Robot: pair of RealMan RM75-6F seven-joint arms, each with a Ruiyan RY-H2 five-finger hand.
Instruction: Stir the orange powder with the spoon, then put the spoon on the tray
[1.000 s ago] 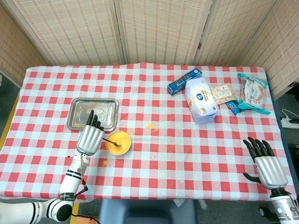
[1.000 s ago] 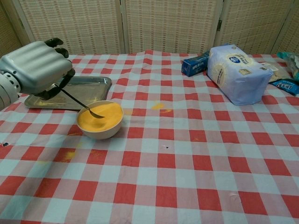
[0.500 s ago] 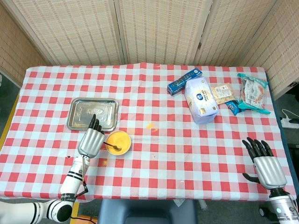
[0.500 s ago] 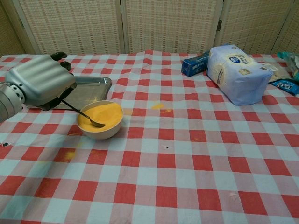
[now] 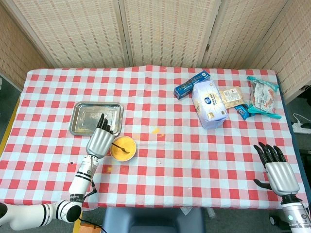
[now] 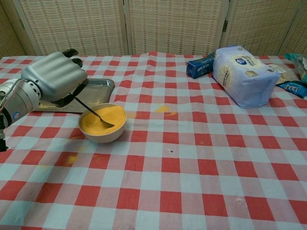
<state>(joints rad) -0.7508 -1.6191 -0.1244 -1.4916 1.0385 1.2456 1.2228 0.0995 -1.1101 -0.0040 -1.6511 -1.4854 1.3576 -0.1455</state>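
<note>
— Did anything move since before?
— Yes. Since a moment ago the left hand [image 6: 55,76] has slid a little toward the middle of the desk [image 6: 192,158], and the spoon [image 6: 93,114] has swept across the bowl [image 6: 102,123] with it.
— What is the left hand doing?
— Its fingers are curled around the spoon's thin handle. The spoon tip sits in the orange powder [image 6: 103,120].
— And the other hand?
— The right hand [image 5: 277,167] is at the near edge of the desk, well apart from the bowl. Its fingers are spread and it has nothing in it.
— What is near the bowl?
— A bit of spilled orange powder lies on the checked cloth beside it. Just behind the left hand is the shiny tray [image 6: 98,88].
— And far back?
— A white bag [image 6: 244,74], a blue box [image 6: 200,65] and some snack packs [image 5: 260,99].
</note>
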